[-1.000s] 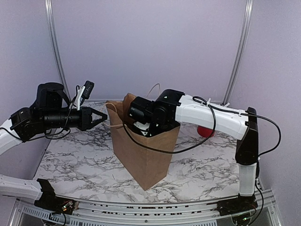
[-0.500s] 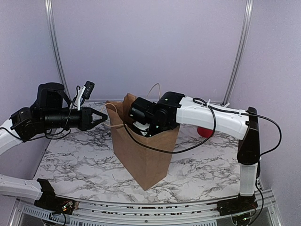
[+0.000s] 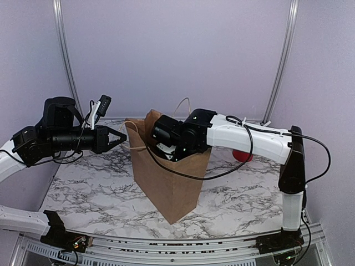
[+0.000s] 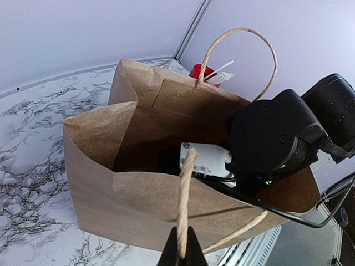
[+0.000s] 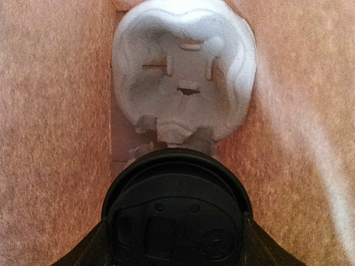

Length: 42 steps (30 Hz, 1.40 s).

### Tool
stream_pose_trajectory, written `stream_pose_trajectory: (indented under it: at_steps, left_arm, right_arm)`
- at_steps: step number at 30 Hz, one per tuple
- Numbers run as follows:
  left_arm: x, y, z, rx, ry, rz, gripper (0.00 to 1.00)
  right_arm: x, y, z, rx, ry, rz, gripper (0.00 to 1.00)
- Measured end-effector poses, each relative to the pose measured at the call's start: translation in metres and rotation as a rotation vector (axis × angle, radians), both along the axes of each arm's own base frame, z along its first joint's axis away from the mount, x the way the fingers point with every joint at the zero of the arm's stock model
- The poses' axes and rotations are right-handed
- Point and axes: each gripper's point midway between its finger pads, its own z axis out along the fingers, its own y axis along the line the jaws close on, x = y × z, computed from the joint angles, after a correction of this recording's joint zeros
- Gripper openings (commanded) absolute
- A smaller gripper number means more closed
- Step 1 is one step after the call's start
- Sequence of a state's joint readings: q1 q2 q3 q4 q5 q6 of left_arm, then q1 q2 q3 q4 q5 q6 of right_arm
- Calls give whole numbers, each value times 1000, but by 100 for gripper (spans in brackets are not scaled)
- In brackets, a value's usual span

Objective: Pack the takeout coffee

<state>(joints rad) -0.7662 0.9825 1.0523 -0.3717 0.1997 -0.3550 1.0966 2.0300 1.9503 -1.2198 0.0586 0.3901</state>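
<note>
A brown paper bag [image 3: 169,183] stands open on a table [image 3: 94,188] with a white top full of dark, marble-like veins. The bag looks stiff and creased, and its handles are loops of twisted string.

The left gripper [image 4: 180,252] is pinched narrow on the near handle [image 4: 186,188], with the string squeezed between its two dark tips.

The right arm bends down into the bag, so the top view hides its fingers behind the paper wall. The right gripper [image 5: 176,249] holds the takeout coffee [image 5: 176,210] inside the bag, with dark fingers [image 5: 83,252] tight on both sides. Only the round, shiny black plastic lid shows; the cup below it is hidden and the lettering cannot be seen.

Beyond the lid, down in the bag, lies a white bumpy shape [image 5: 183,72] with little slots, maybe a pressed-paper cup holder. It is blurry and partly covered by the lid.

Behind the bag a red cup [image 4: 202,71] with white sticks peeks out, mostly hidden.
</note>
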Motion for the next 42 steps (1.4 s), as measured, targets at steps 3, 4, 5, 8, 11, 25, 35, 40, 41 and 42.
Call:
stream_pose_trajectory:
  at_steps: [3,4,5,8,11,25,35,40,41,42]
  left_arm:
    - [0,0,0,1,0,0,0]
    - [0,0,0,1,0,0,0]
    - [0,0,0,1,0,0,0]
    - [0,0,0,1,0,1,0]
    - [0,0,0,2,-1,3,0]
    - [3,2,6,-3,-14,18,0]
    - [6,4,7,1,-20,38,0]
    - [8,7,9,3,-21,60,0]
    - [8,7,9,2,-21,64,0]
    - [9,8,11,0,-22,69,0]
  right_arm:
    - [0,0,1,-7,5,-1,77]
    - [-1,-1,2,-12,7,-1,79]
    - [-1,0,2,-13,8,-1,80]
    - [-1,0,5,-15,8,-1,85]
    - [-1,2,11,-6,4,1,97]
    - [7,9,40,44,-53,-7,99]
    - [15,13,60,86,-103,-19,99]
    - [17,15,72,119,-127,-22,99]
    - [18,16,76,131,-133,-21,99]
    - [18,17,81,146,-141,-20,99]
